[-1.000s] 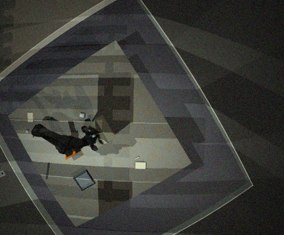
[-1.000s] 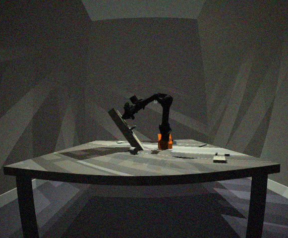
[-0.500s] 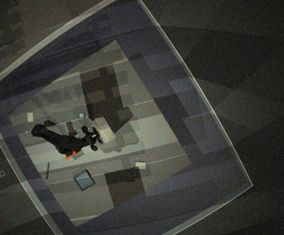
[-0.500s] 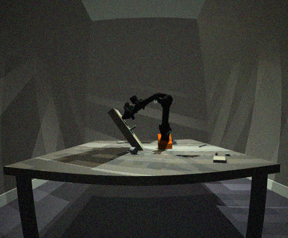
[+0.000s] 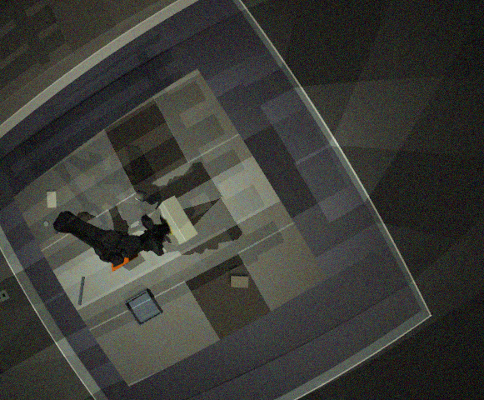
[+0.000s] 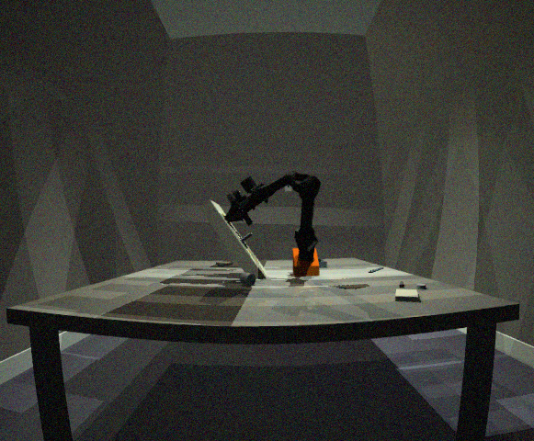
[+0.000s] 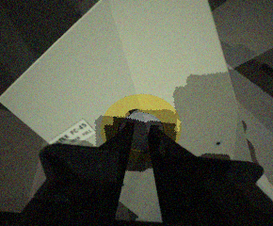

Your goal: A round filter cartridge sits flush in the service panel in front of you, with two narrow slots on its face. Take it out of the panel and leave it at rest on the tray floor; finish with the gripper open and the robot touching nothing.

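The pale service panel (image 7: 151,47) (image 5: 181,220) (image 6: 239,237) leans tilted on the table. In the wrist view the round grey filter cartridge (image 7: 137,114) sits in the panel inside a yellow ring (image 7: 162,104). My gripper (image 7: 140,126) (image 5: 164,228) (image 6: 234,220) is pressed against the panel face, with its two dark fingers reaching onto the cartridge face. It is shut on the cartridge, and the fingers hide most of the cartridge and its slots. The tray (image 5: 132,313), a dark-rimmed square, lies on the table well away from the panel.
A white label (image 7: 72,133) is on the panel left of the ring. The arm stands on an orange base (image 5: 119,264) (image 6: 304,263). On the table lie pale blocks (image 5: 51,199) (image 5: 239,281) (image 6: 407,294), a thin rod (image 5: 81,290) (image 6: 375,269) and a small cylinder (image 6: 246,278).
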`<state>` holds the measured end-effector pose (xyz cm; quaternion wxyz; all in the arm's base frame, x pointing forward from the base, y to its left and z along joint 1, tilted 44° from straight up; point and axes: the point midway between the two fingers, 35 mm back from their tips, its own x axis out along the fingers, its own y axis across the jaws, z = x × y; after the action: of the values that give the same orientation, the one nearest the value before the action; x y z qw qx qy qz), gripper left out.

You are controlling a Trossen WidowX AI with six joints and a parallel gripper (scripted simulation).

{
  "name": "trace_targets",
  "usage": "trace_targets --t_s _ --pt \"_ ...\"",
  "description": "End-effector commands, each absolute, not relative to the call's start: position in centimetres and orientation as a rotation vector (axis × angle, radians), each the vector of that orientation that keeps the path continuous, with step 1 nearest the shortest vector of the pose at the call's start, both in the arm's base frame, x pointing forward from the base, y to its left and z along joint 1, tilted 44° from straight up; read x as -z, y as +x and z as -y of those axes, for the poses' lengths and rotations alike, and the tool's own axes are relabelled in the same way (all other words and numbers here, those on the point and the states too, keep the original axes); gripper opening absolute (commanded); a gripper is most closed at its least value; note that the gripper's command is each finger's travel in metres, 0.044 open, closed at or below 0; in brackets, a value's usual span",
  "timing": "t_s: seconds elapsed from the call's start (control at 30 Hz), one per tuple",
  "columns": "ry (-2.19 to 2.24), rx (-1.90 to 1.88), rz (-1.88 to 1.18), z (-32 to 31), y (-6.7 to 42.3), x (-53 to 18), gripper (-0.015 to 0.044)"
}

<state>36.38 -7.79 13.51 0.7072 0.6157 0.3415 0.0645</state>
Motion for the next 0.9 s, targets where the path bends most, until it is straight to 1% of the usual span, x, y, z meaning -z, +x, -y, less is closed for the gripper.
trace_targets --t_s 0.0,0.87 --pt "1.462 -0.106 -0.785 7.33 36.8 -13.23 0.0" --pt "2.309 0.289 -0.878 7.21 36.98 -13.14 0.0"
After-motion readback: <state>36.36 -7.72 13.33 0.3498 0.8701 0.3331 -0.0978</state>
